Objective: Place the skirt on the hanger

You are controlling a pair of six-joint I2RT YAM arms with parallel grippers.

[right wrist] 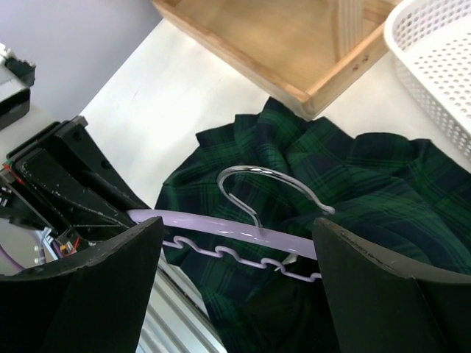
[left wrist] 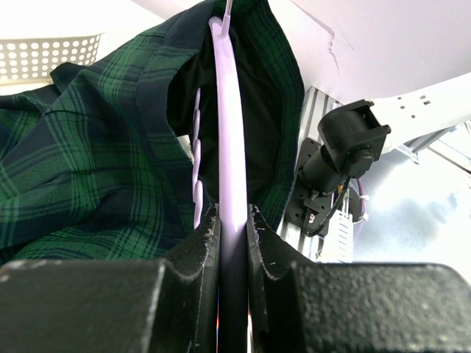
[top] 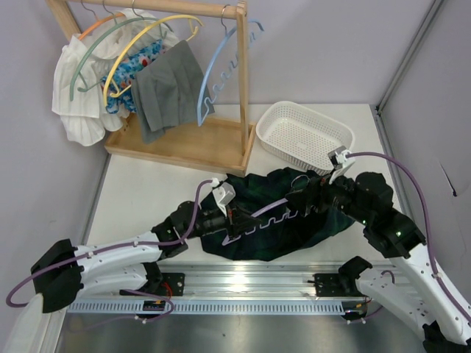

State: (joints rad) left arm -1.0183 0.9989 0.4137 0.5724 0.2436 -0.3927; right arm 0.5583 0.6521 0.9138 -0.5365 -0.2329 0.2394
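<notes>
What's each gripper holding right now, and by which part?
Left gripper clamps the hanger at one end of its bar. Right gripper open, holding nothing.

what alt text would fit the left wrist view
The left gripper is shut on the lavender hanger, which runs straight up the middle. The green plaid skirt lies on both sides of it, and a white basket shows top left.
</notes>
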